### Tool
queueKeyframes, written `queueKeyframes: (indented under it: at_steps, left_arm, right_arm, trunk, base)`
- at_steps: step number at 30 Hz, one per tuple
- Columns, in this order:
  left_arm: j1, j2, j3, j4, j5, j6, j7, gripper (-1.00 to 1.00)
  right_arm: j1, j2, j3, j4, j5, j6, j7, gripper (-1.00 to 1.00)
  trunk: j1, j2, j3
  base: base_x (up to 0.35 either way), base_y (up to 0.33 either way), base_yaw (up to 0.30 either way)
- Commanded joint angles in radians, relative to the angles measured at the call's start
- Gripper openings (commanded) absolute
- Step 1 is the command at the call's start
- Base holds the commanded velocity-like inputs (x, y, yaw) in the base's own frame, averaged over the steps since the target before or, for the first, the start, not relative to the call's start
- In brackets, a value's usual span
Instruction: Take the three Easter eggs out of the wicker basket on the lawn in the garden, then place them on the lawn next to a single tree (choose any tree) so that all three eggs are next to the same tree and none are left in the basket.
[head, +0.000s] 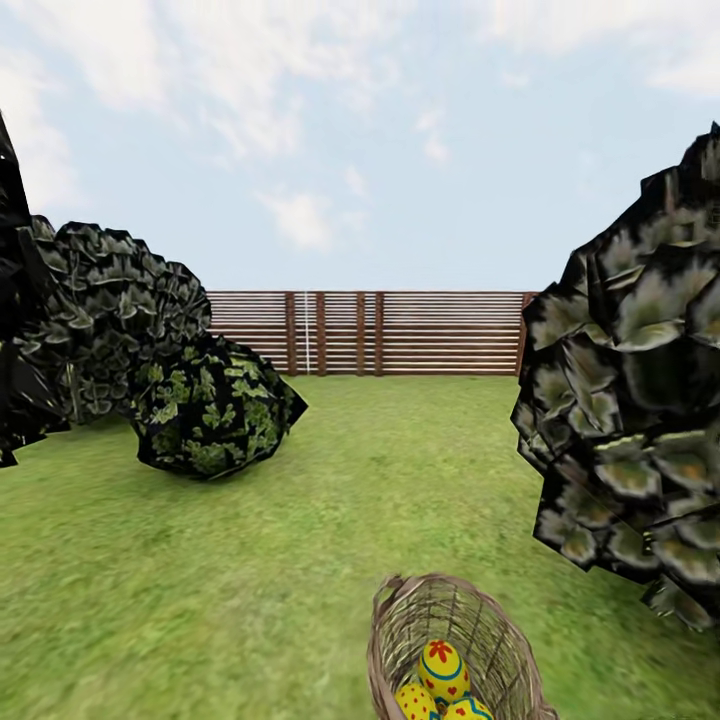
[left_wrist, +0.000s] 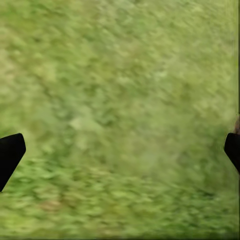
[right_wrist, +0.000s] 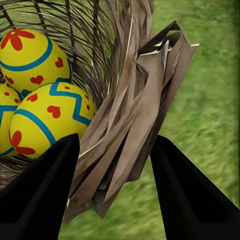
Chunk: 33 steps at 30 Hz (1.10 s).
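Lawn ahead: the wide green grass lawn (head: 400, 470) is lying open up to the brown slatted wooden fence (head: 370, 332).
Flanks: dark blocky leaf masses (head: 630, 400) and a rounded green bush (head: 215, 410) are crowding both sides.
Basket wall: the tan woven wicker basket (right_wrist: 130, 115) rim is held between the right gripper (right_wrist: 115, 165)'s black fingers (right_wrist: 45, 195).

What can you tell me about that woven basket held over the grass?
The wicker basket is tan-brown, woven from thin strips, and see-through near its rim. It is held over the lawn by the right gripper at the lower edge of the head view, cut off by the frame. Inside lie the three Easter eggs, yellow with blue bands and red hearts or flowers. In the right wrist view, the right tool straddles the basket's wall, one finger inside by the eggs and one outside.
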Motion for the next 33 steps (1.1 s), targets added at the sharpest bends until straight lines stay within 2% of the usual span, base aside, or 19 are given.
queueKeyframes:
  at_steps: [1,14,18,27,33]
  left_arm:
    - [0.000,0.000,0.000,-0.002,0.006,0.005,0.003,1.00]
    - [0.000,0.000,0.000,-0.001,0.006,0.005,0.004,1.00]
    - [0.000,0.000,0.000,-0.001,0.005,0.005,0.003,1.00]
    - [0.000,0.000,0.000,-0.001,0.006,0.004,0.003,1.00]
    - [0.000,0.000,0.000,-0.001,0.006,0.004,0.003,1.00]
  right_arm:
    - [-0.001,0.000,0.001,-0.001,-0.005,-0.003,-0.001,-1.00]
    - [-0.001,0.000,0.001,-0.001,-0.002,-0.001,-0.006,-1.00]
    - [-0.001,0.001,0.004,-0.002,0.000,-0.002,-0.007,-1.00]
    - [-0.001,0.000,0.004,-0.002,0.001,-0.001,-0.008,-1.00]
    - [-0.001,0.003,0.005,0.000,0.001,-0.002,-0.079,-1.00]
  trunk:
    - [0.000,-0.001,0.000]
    - [0.000,-0.001,0.010]
    - [0.000,-0.001,0.010]
    - [0.000,-0.001,0.004]
    - [0.000,-0.001,-0.006]
  base:
    - [0.000,0.000,-0.176]
    - [0.000,0.000,-0.221]
    - [0.000,0.000,-0.050]
    - [0.000,0.000,-0.214]
    - [0.000,0.000,-0.027]
